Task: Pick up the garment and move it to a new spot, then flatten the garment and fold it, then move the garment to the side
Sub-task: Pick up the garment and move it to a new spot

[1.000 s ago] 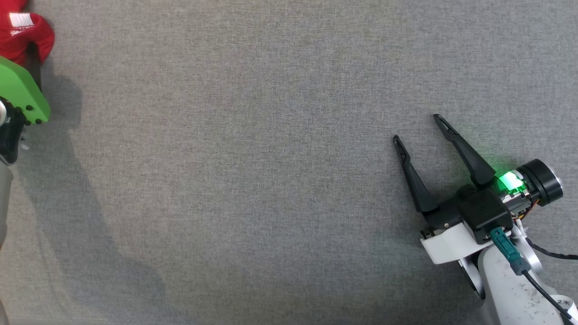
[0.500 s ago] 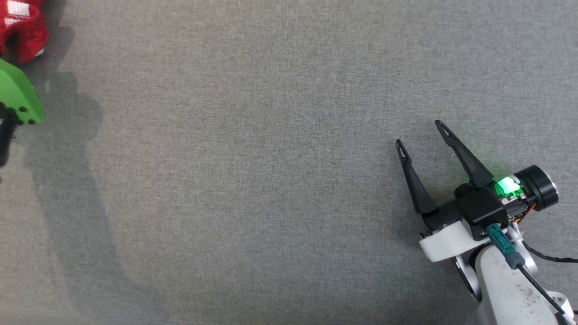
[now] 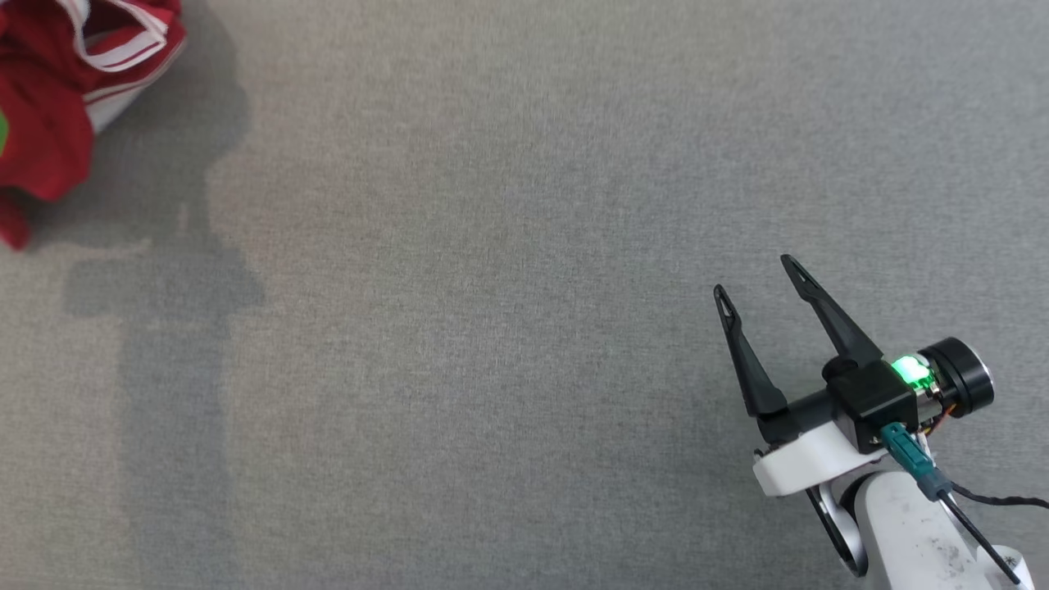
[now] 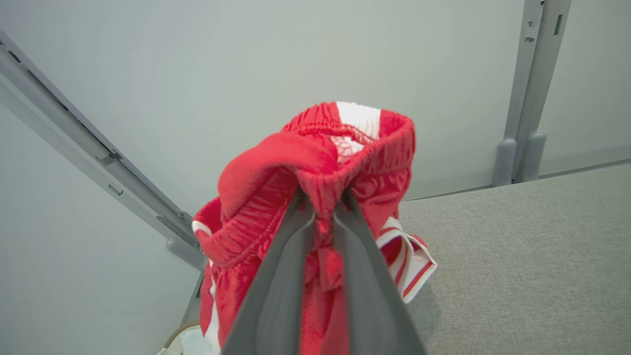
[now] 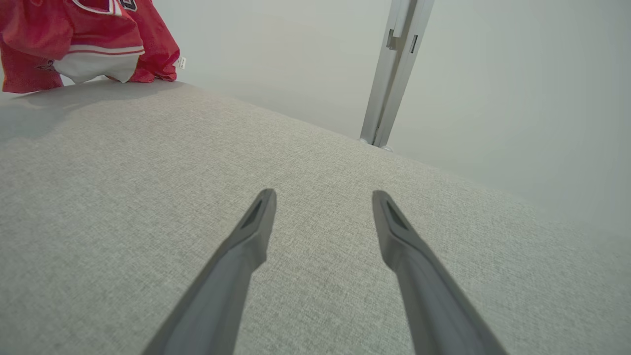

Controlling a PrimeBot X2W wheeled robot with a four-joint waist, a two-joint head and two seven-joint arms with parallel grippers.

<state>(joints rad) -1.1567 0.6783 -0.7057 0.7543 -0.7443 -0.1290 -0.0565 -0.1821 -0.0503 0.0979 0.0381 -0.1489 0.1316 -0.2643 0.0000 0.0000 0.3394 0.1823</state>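
The garment (image 3: pixel 57 106) is red cloth with white stripes, bunched at the top left corner of the head view. In the left wrist view my left gripper (image 4: pixel 323 197) is shut on a fold of the garment (image 4: pixel 340 162), which hangs off its fingers above the grey table (image 4: pixel 517 256). The right wrist view shows the garment (image 5: pixel 93 39) hanging at the far left, its lower edge at the table's surface. My right gripper (image 3: pixel 758 277) stands open at the lower right of the head view, low over the table, with nothing between its fingers (image 5: pixel 256 222).
The grey fabric table (image 3: pixel 492 287) stretches wide between the two arms. Pale walls and grey metal posts (image 5: pixel 394 74) stand behind its far edge. A slanted rail (image 4: pixel 98 158) runs past the table's left side.
The left gripper has shut on the garment and lifted it; more red cloth now shows at the top left. The head view has shifted. The right gripper stays open.
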